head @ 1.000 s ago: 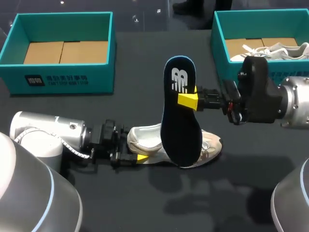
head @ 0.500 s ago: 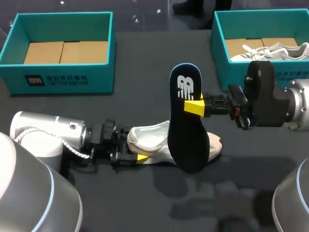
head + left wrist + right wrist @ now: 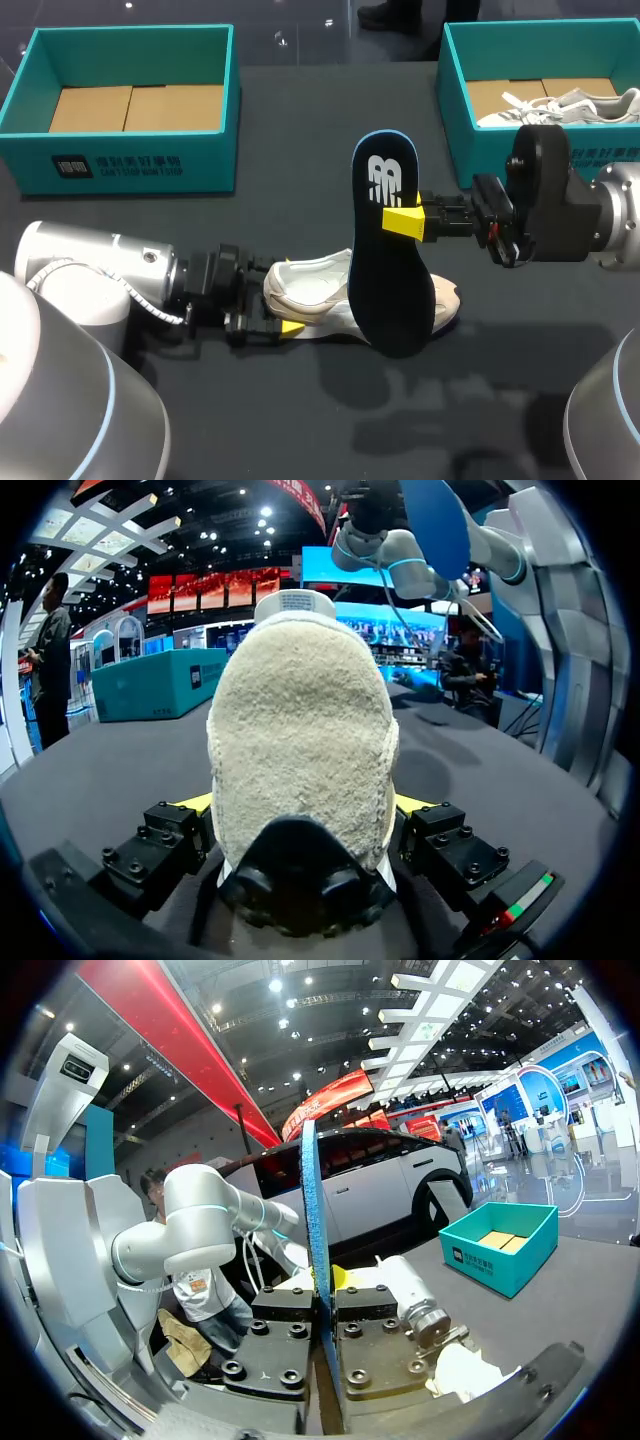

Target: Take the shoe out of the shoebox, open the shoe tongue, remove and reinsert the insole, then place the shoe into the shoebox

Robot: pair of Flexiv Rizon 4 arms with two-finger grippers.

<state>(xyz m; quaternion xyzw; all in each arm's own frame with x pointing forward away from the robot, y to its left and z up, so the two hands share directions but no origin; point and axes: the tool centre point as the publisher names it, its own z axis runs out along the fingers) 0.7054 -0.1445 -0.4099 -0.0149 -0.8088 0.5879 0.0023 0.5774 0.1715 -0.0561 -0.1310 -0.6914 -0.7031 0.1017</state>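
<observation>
The insole (image 3: 390, 260), pinched between the fingers of the right gripper (image 3: 405, 222), stands almost upright, logo end up, and hides the middle of the shoe (image 3: 305, 290) (whether its lower tip touches, I cannot tell). The shoe lies on the table (image 3: 300, 420), long axis crosswise. Its heel is clamped in the left gripper (image 3: 305, 805) and its toe points toward the right arm.
</observation>
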